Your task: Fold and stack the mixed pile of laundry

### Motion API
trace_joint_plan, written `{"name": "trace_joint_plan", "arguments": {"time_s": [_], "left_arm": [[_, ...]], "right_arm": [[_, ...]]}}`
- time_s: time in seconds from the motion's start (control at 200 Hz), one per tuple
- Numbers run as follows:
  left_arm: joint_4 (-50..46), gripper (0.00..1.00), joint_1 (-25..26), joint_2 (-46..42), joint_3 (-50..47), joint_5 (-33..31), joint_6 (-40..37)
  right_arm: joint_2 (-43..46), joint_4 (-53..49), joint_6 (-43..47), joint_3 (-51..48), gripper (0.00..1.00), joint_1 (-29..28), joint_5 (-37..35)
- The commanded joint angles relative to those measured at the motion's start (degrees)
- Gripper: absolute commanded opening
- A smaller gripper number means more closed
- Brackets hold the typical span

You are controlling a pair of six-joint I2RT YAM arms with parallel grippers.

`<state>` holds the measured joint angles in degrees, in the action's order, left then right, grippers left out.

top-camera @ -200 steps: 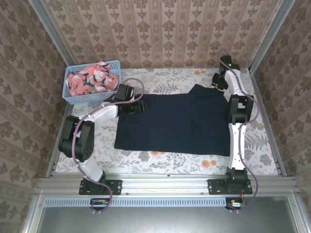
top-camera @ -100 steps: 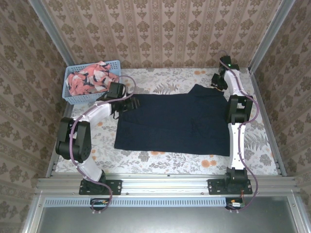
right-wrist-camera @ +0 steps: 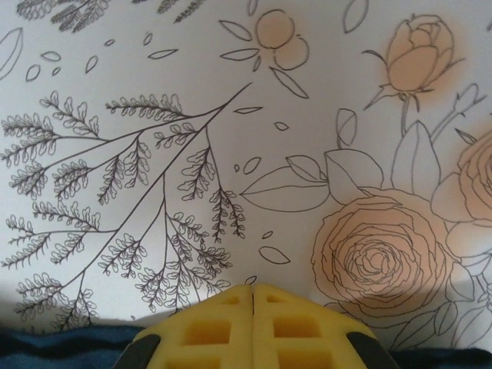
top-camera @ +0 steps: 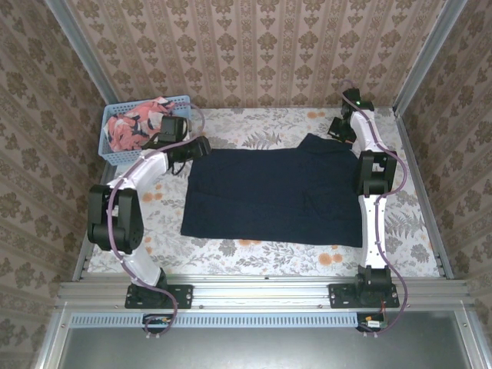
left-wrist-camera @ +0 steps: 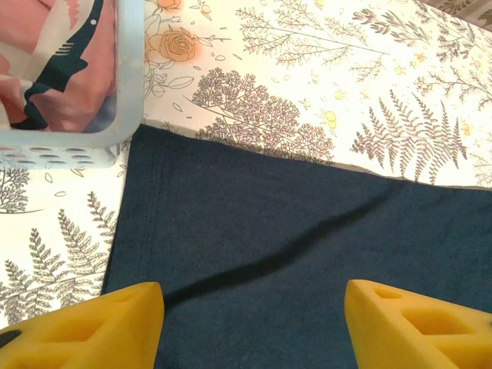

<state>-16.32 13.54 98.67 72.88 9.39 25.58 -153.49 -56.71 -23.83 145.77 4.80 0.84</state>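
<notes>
Step 1: folding the navy garment point(top-camera: 277, 196), flat mid-table. Left claw point(left-wrist-camera: 254, 307) gapes, empty, over its far-left corner; right claw point(right-wrist-camera: 254, 296) is shut at the far-right corner, poss. pinching hem. Next: left grips, both fold. Pink garment point(top-camera: 131, 127) sits in basket point(top-camera: 127, 157)

Bright, even overhead light; a thin cable shadow crosses the navy garment point(left-wrist-camera: 307, 254); close wrist views stay sharp.

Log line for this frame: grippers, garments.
left gripper open over navy garment far-left corner | right gripper shut | printed garment in basket
</notes>
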Motion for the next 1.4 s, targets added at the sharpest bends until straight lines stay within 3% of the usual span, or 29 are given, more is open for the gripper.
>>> {"name": "trace_joint_plan", "arguments": {"time_s": [0.0, 0.19, 0.55, 0.74, 1.12, 1.22, 1.395], "left_arm": [[-1.9, 0.65, -0.1, 3.5, 3.1, -0.5, -1.7], [-2.7, 0.65, -0.1, 9.7, 8.4, -4.8, -1.4], [-10.2, 0.62, 1.7, 25.3, 26.0, -9.7, -3.3], [-14.7, 0.61, 2.5, 31.4, 32.6, -12.6, -3.3], [-17.8, 0.6, 5.4, 36.0, 35.0, -15.2, -4.1], [-17.6, 0.47, 5.7, 36.9, 34.7, -14.5, -4.1], [-17.1, 0.06, 5.8, 36.4, 35.0, -12.7, -4.0]], "right_arm": [[1.7, -1.5, 0.0, 0.2, 0.0, -0.1, 0.2], [8.7, -0.8, 2.0, -2.4, 0.0, 0.6, -1.1], [24.2, 10.5, 3.9, -22.2, 0.0, 0.6, 5.8], [24.3, 11.0, 4.1, -23.6, 0.0, 0.7, 7.6], [24.5, 12.0, 3.8, -25.5, 0.0, 0.7, 8.1], [24.5, 12.2, 3.7, -25.5, 0.0, 0.7, 8.4], [24.4, 12.5, 4.3, -25.5, 0.0, 0.7, 9.5]]}}
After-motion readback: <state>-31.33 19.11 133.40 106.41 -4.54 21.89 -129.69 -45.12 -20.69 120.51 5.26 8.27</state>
